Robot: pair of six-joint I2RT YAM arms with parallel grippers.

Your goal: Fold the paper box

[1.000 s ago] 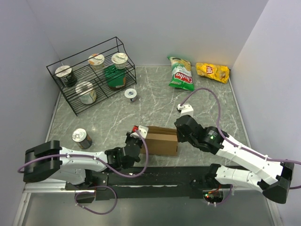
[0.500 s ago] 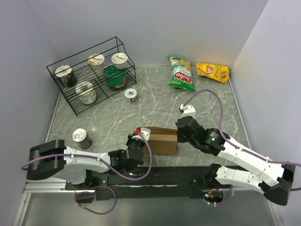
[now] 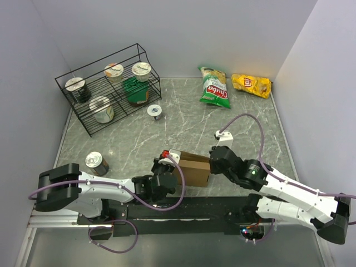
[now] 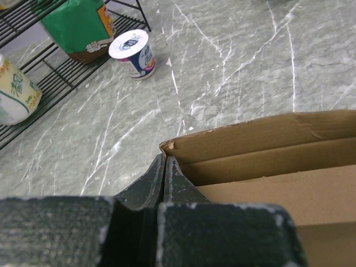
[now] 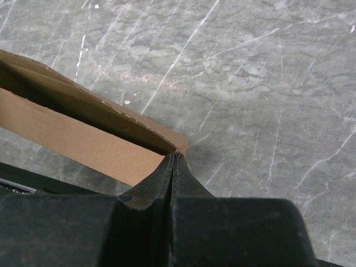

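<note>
Grey marbled table (image 3: 183, 119) enclosed by pale walls, seen from above and from both wrists. Box (image 3: 193, 168): plain brown cardboard, lower centre of the overhead frame, close to the table's near edge and between the two arms; its top is open, and both wrist views show the inner walls. Left end effector (image 3: 167, 168): at the box's left end, fingers pressed narrow, with the top corner of the cardboard wall running into the seam between them (left wrist view, lower centre). Right end effector (image 3: 213, 159): at the box's right end, likewise narrow, pinching the opposite top corner (right wrist view, centre). Rack (image 3: 99, 61): black wire, upper left, carrying several lidded cups and a green bag. Cup (image 3: 154, 111): small, white-lidded, on the table just right of the rack. Can (image 3: 96, 162): left of the box, well apart. Green bag (image 3: 214, 88) and yellow bag (image 3: 251, 84): side by side, upper right.
</note>
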